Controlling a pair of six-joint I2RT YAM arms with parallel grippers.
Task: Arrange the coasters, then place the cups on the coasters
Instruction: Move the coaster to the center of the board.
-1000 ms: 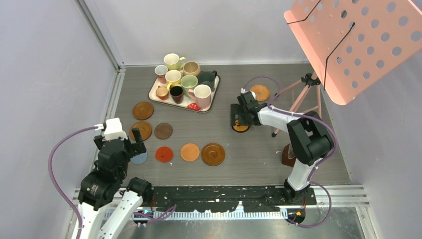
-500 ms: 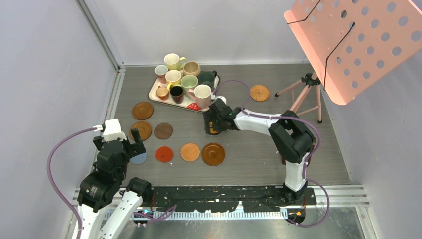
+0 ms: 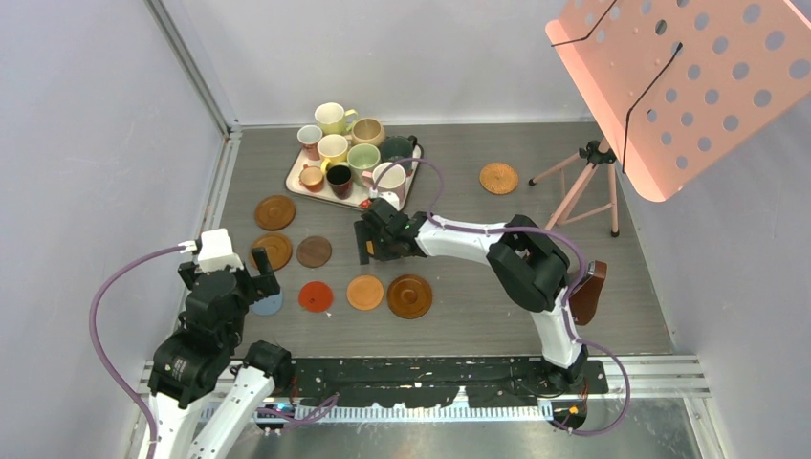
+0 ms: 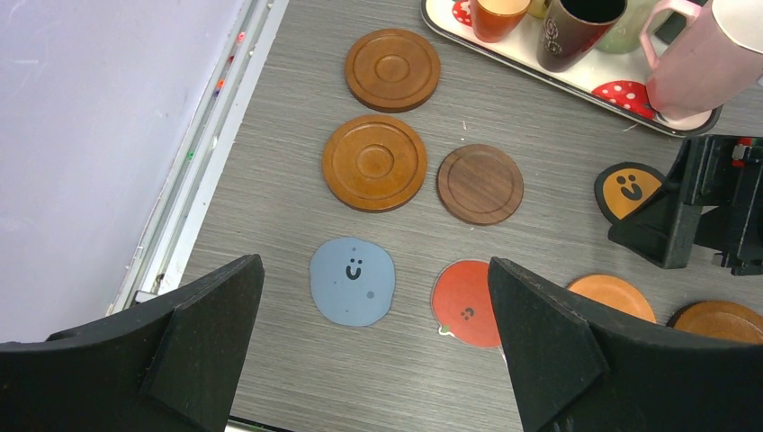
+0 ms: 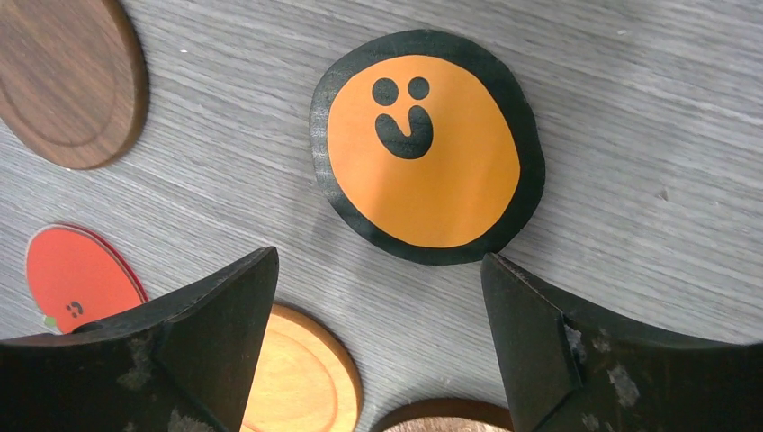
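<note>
Our right gripper (image 5: 378,256) is wide open & empty, just over the black-and-orange coaster (image 5: 423,148) lying flat near the tray (image 3: 293,178); left gripper (image 4: 373,265) is open too. We worry the thin disc skids away as we pinch, into the orange coaster (image 5: 306,378), or our wrist bumps the pink cup (image 3: 390,180).

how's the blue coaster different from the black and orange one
Colour: the blue coaster is plain blue-grey; the black and orange coaster is orange with a black rim. Place: the blue coaster lies at the near row's left end, by the left end effector; the black and orange coaster lies farther back, under the right end effector. Both lie flat, bare, each with a smiley face.
</note>
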